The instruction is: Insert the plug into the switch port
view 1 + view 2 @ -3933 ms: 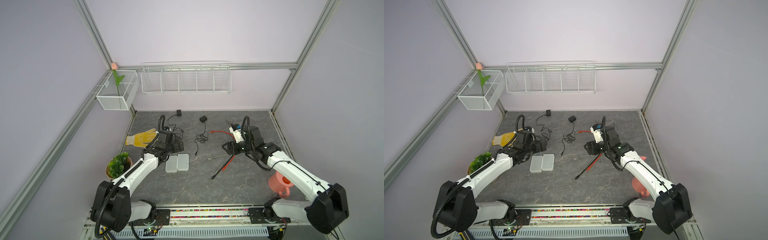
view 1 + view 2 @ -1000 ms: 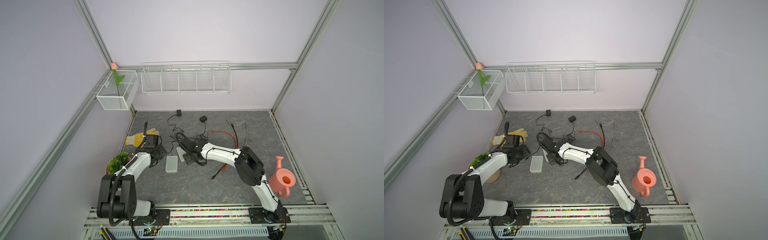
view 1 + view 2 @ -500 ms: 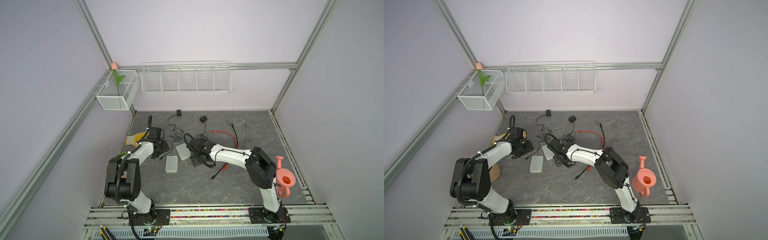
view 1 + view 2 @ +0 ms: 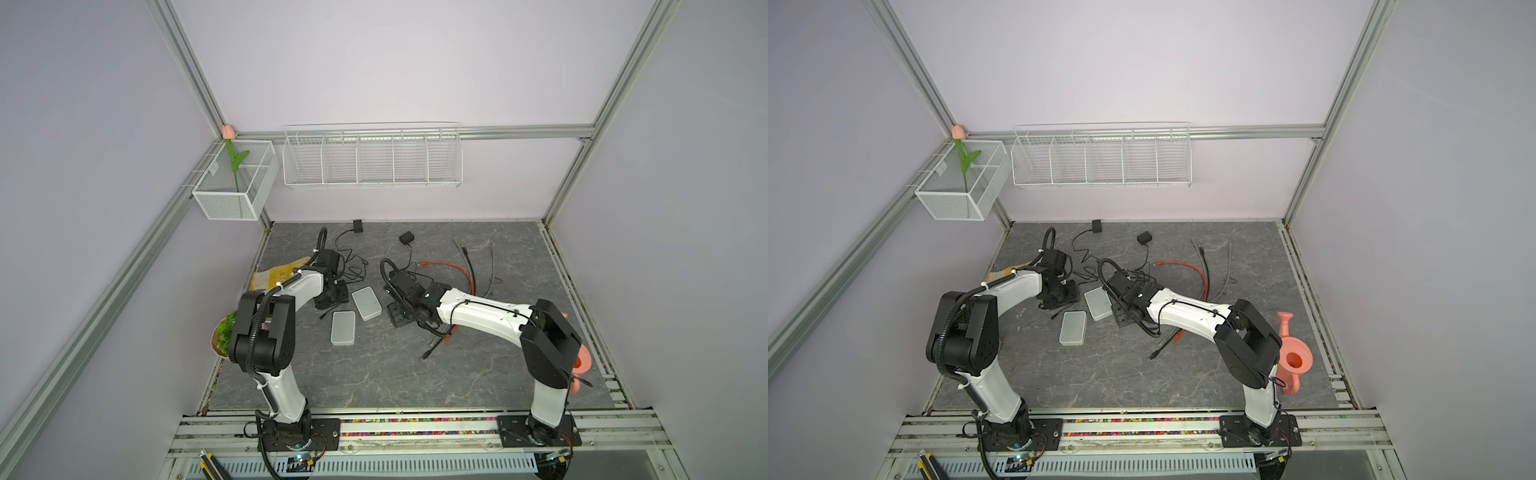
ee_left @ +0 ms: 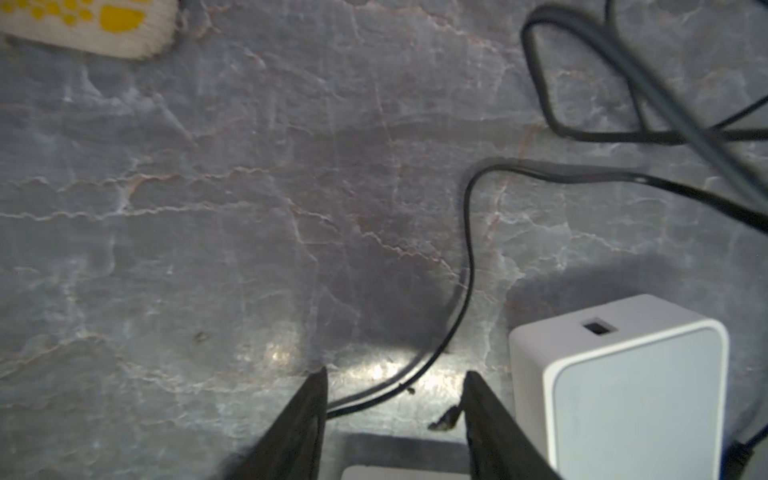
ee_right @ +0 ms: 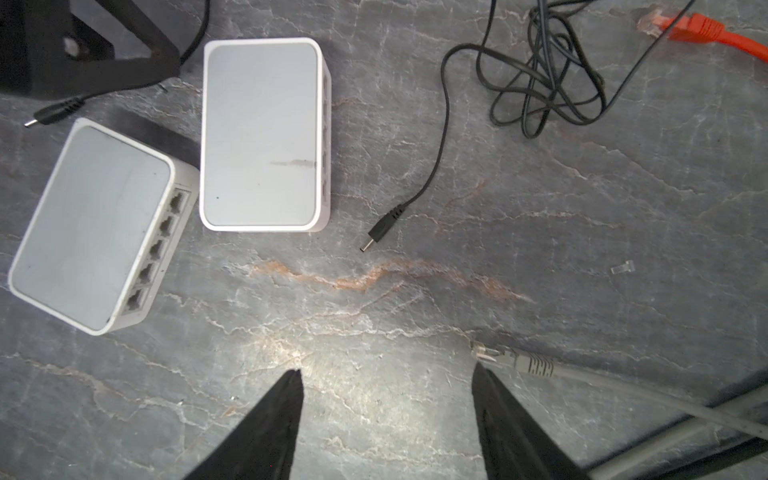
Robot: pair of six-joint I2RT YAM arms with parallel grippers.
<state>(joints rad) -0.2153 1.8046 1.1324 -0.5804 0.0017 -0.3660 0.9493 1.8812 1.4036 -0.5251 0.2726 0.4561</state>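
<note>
The plug point(image 6: 43, 118) lies loose on the tabletop point(image 6: 582, 257), left of centre in both top views, just beside the lower of the two white switches and not yet in any port; the step in hand, as I judge it, is the pick-up. The left hand point(image 5: 395, 372) stands low over the plug's cord point(image 5: 467, 232), its fingers apart with the thin cord running between them and touching one; nothing is clamped yet. The right hand point(image 6: 387, 370) is apart too and empty, over bare tabletop right of the switches in the top views; a grey network cable point(image 6: 515, 361) lies just beside one finger.

To do this well, the grip should probably land close behind the plug body rather than far up the cord; a limp cord would let the plug droop and make aiming guesswork; sliding the hand toward the plug before it shuts looks worthwhile. The likely target is the small socket point(image 5: 598, 328) on the end face of the switch point(image 5: 623, 395) just beside the left hand; the row of wide network ports point(image 6: 160, 249) on the other switch point(image 6: 91, 224) looks the wrong shape for this plug. The switch looks light and unfixed; the right hand could brace its far end so the push does not shove it away. A second plug point(image 6: 376, 239) lies near; take one cord only.
</note>
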